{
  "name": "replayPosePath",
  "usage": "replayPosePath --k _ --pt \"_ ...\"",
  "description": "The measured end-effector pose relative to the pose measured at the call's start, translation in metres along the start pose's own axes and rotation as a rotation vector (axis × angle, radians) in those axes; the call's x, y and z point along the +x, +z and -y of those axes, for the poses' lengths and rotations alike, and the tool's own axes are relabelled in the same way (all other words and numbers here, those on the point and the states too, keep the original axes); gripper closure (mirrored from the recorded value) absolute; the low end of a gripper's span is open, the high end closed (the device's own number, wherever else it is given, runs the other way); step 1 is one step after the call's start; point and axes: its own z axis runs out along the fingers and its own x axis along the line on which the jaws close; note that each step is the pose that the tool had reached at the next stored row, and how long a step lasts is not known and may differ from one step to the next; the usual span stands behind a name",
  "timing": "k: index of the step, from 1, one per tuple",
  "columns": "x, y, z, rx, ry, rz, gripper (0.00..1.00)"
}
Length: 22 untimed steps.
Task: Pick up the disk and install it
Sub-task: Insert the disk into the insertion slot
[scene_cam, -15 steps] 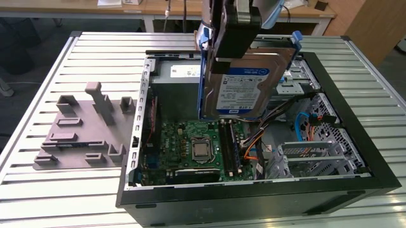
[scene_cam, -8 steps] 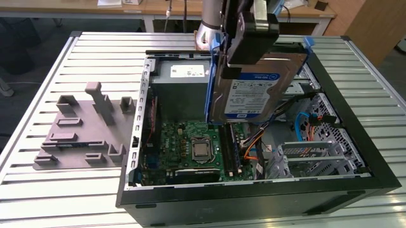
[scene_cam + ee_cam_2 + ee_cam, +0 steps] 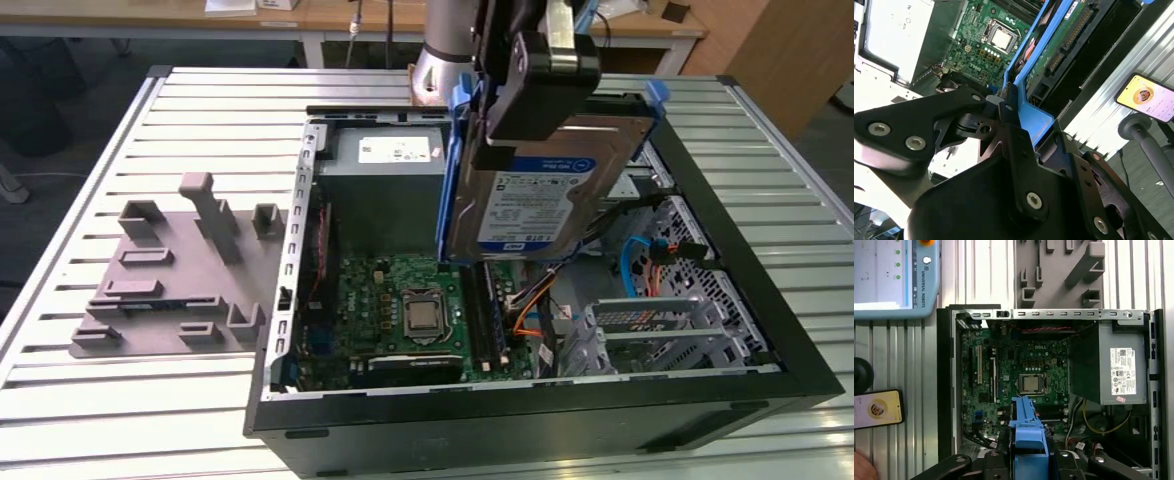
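Over the open case [image 3: 534,405], the end effector [image 3: 521,125] clamps the upright disk [image 3: 541,205], apart from its walls.

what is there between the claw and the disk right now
Nothing: in the second wrist view the claw is shut straight on the blue bracket of the disk. In the exterior view the disk hangs from it over the open computer case.

The arm [image 3: 435,62] is a smooth silver-grey tube of brushed metal. The gripper [image 3: 1030,456] is mostly matte black, with a blocky, round-cornered body. In the second wrist view its links [image 3: 929,112] are thick flat bars with rounded ends. Round silver screw heads [image 3: 879,129] sit recessed in them, two on one broad link and single ones at the pivots.
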Motion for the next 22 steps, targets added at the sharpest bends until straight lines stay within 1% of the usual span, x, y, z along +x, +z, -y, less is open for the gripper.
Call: replayPosePath --k 5,10,12,16,18,22 --pt "0.0027 0.0 0.0033 0.0 0.0 -0.0001 0.64" --pt "0.0072 -0.0002 0.0055 0.0 0.0 -0.0001 0.64" --pt "0.01 -0.0003 0.0077 0.0 0.0 0.0 0.64" --pt "0.015 -0.0007 0.0149 0.0 0.0 -0.0001 0.64" --pt "0.017 -0.001 0.0204 0.0 0.0 -0.0001 0.64" --pt "0.0178 -0.0012 0.0319 0.0 0.0 0.0 0.64"
